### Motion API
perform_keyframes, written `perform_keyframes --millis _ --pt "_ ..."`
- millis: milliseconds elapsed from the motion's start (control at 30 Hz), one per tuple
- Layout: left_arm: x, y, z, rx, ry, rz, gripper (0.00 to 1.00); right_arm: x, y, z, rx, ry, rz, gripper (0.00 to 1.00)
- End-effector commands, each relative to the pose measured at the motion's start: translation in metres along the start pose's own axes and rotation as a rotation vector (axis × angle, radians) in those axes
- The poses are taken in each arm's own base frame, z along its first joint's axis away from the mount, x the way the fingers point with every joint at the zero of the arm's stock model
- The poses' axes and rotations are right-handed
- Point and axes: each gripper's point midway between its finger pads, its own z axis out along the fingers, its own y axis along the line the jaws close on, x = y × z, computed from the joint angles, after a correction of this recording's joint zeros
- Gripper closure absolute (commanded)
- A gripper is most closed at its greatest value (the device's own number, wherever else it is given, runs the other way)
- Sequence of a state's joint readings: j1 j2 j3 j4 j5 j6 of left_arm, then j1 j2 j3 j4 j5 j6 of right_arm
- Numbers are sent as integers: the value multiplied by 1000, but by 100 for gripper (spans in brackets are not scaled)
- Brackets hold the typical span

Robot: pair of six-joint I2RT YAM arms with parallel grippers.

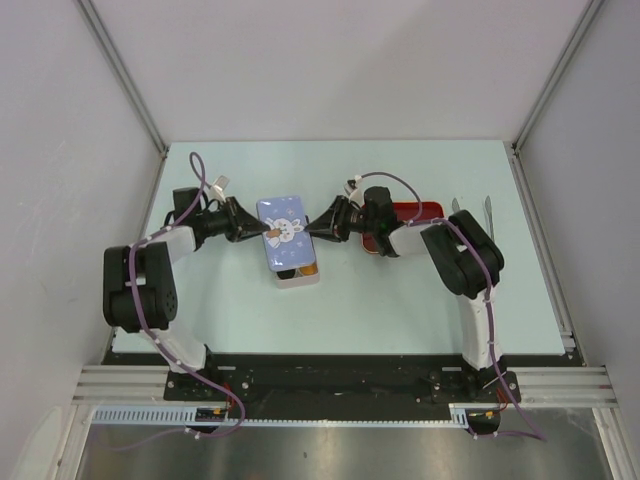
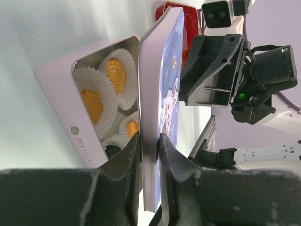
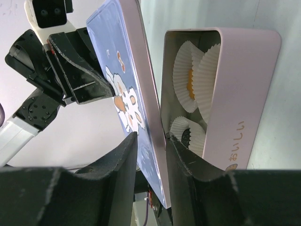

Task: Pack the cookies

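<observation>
Near the middle of the counter (image 1: 400,300), the left gripper (image 2: 149,141) and right gripper (image 3: 150,139) each clamp an opposite long edge of a rabbit-printed lid (image 1: 283,230), held partly over the open pink tin (image 1: 300,276). The cookies (image 2: 115,75) sit inside in paper cups (image 2: 84,80). Uneven lowering could jam the lid askew or crush the cups.

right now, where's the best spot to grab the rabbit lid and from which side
Pinch the rabbit lid across its thin rim, midway along a long edge, coming in sideways. It is a flat, shallow panel above the open cookie tin, so only the edges give the fingers something to close on. The left gripper and right gripper hold it this way, one on each long edge.
</observation>
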State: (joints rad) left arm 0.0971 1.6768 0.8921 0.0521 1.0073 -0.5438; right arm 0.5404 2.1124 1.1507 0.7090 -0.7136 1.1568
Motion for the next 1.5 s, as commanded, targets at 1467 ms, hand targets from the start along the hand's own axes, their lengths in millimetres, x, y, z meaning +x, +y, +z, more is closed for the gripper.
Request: perform_keyframes --millis 1467 --pt "17 31 18 -115 74 -41 67 9 14 -4 33 48 -156 72"
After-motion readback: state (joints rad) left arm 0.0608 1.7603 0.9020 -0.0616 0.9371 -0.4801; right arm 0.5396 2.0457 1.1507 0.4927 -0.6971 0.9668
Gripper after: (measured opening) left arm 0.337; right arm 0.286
